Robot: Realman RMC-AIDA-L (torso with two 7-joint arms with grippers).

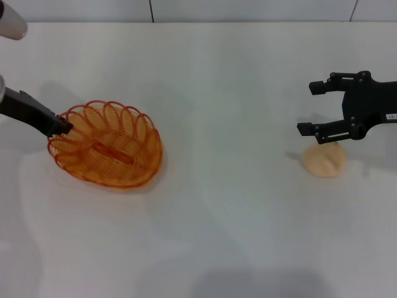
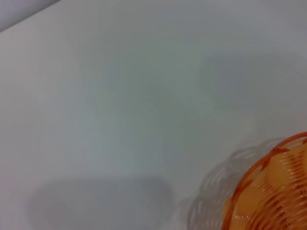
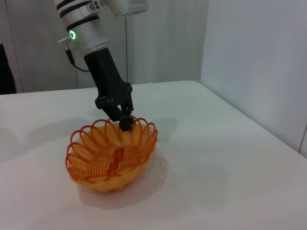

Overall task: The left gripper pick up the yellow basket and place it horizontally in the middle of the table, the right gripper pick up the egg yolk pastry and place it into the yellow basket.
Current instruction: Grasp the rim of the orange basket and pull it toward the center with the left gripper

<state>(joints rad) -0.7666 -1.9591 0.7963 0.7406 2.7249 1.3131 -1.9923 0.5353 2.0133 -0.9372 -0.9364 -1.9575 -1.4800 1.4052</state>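
The yellow basket (image 1: 108, 149) is an orange oval of wire at the left of the white table (image 1: 217, 217). My left gripper (image 1: 64, 126) is shut on the basket's looped rim at its left end. The right wrist view shows the left gripper (image 3: 125, 122) pinching the rim of the basket (image 3: 112, 153), which is slightly tilted; I cannot tell whether its base touches the table. One edge of the basket (image 2: 273, 196) shows in the left wrist view. The egg yolk pastry (image 1: 324, 159) lies at the right. My right gripper (image 1: 310, 108) hangs open just behind and above it, apart from it.
A wall runs along the table's far edge (image 1: 186, 22). White table surface stretches between the basket and the pastry. In the right wrist view the table's side edge (image 3: 268, 132) runs beside a grey wall.
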